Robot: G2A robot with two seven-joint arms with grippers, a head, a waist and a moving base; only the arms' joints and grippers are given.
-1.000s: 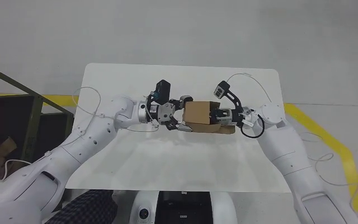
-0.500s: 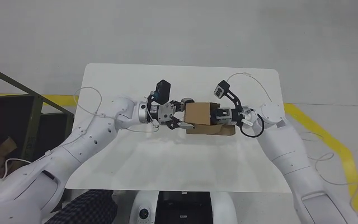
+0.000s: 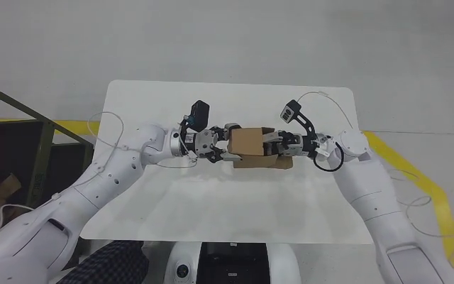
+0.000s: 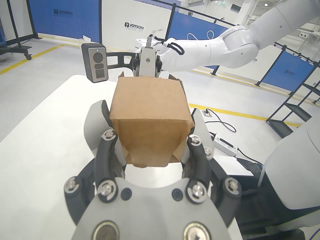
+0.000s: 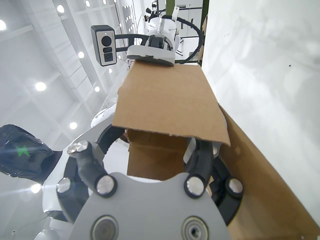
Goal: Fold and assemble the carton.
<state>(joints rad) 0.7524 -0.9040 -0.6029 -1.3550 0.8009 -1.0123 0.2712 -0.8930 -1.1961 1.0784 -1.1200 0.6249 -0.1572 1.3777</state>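
Over the middle of the desk [image 3: 142,106], lettered blue panels [image 4: 37,13] behind, my level left gripper [image 4: 150,116] clasped one end of the brown carton [image 3: 250,140], while my right gripper [image 3: 273,148] met its open end, grasp impossible to tell.

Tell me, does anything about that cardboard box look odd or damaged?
The carton looks unfinished: one long flap at its open end splays outward, and a panel's free edge is ragged, as if torn.

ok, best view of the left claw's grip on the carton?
Left wrist view: left claw clamps one end of the carton, both fingers visible. Top view shows it small; right wrist view, partly hidden behind the carton.
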